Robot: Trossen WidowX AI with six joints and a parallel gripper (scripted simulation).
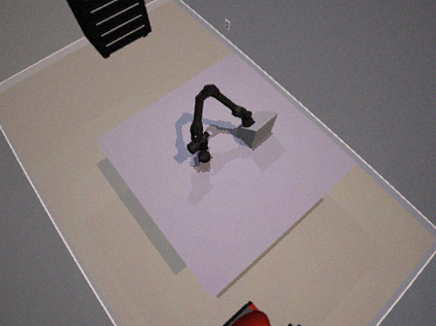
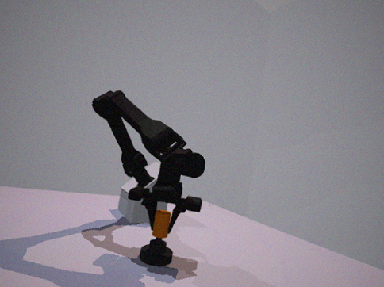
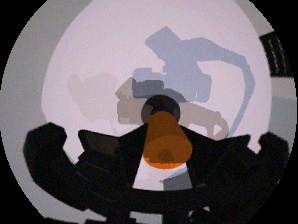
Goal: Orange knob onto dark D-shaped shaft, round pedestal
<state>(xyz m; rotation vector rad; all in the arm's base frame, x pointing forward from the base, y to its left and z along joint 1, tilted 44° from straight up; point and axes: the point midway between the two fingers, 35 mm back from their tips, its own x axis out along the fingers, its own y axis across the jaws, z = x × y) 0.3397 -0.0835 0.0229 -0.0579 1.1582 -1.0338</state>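
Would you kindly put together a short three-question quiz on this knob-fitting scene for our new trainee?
1. True or false: the black parallel-jaw gripper is shut on the orange cylindrical knob.
2. Multiple choice: in the exterior view, the knob is (A) lying on the table, (B) upright right above the dark round pedestal, (C) on the grey box.
3. Fill in: the knob's lower end is not yet pushed down onto the ______.

Key: 1 true; 2 B; 3 pedestal.
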